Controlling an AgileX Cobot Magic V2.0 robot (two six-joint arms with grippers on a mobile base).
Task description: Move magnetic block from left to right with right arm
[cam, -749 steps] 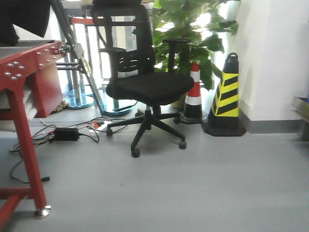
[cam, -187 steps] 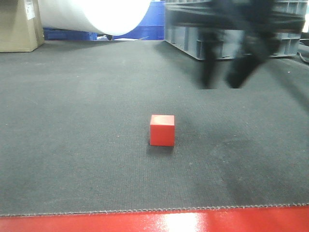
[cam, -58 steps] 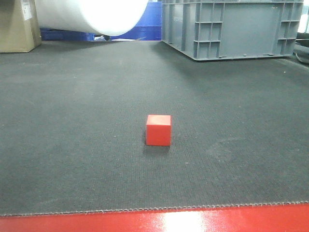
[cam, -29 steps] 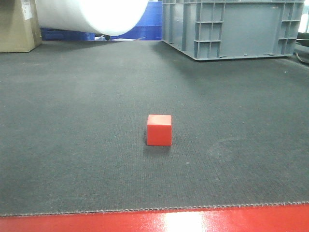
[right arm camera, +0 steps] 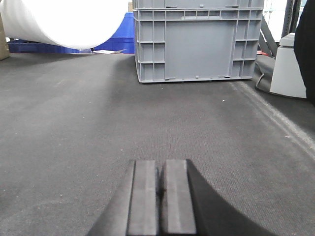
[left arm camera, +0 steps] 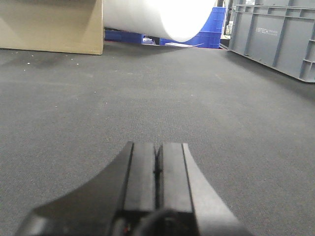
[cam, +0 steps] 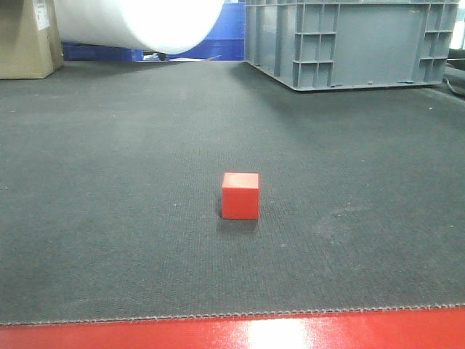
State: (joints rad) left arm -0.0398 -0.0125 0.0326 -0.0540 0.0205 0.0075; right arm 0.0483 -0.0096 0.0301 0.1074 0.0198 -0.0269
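Front view: magnetic block point(cam: 240, 195) alone mid-mat point(cam: 109, 218), nearer its front edge; left gripper point(left arm camera: 157, 169) and right gripper point(right arm camera: 160, 196) clenched, empty.

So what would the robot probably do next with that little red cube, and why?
Probably open the right gripper and bring it toward the magnetic block. The cube sits alone on the dark mat, touched by nothing, and the right wrist view shows the jaws pressed together with only mat and a grey crate ahead, no cube. The left gripper is shut too.
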